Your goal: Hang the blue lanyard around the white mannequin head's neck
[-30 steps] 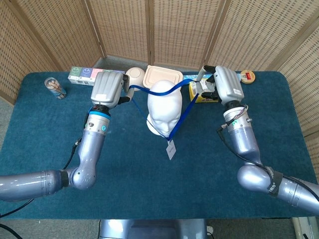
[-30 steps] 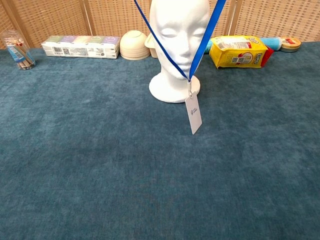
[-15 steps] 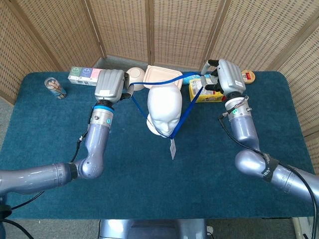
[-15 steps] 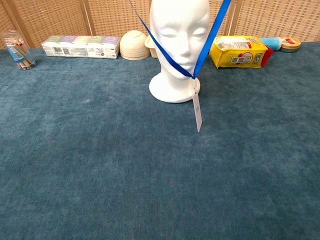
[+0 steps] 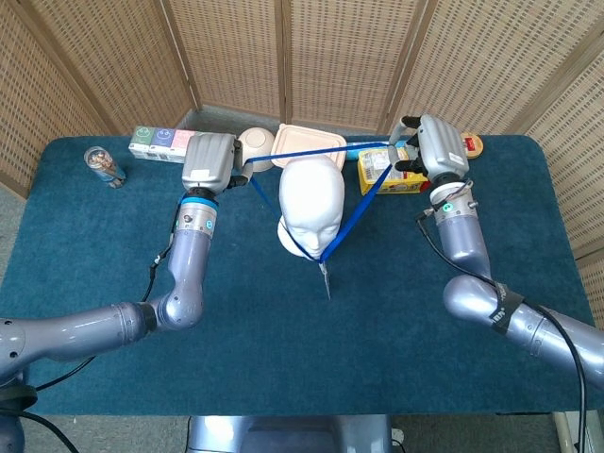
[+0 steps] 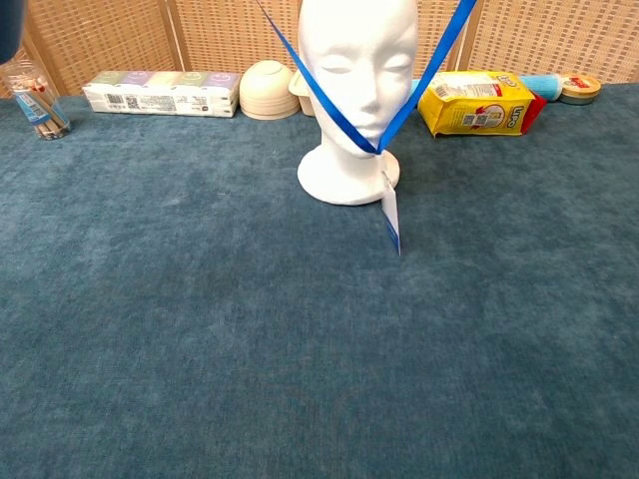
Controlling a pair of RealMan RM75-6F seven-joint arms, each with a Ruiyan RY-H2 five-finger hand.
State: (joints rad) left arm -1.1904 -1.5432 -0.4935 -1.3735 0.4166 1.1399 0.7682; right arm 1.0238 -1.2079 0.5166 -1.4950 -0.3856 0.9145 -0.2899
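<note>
The lanyard [image 5: 354, 212] is bright blue, the mannequin head [image 5: 311, 203] is plain white, the table cloth [image 6: 200, 349] is dark blue-green, the snack bag [image 6: 474, 103] is yellow, and the screens [image 5: 330, 57] behind are woven tan.

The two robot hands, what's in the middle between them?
In the head view, the white mannequin head stands between the left hand and right hand, with the blue lanyard stretched across behind it.

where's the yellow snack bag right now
In the chest view the yellow snack bag lies at the back of the table, right of the white mannequin head; in the head view it sits under the right hand.
</note>
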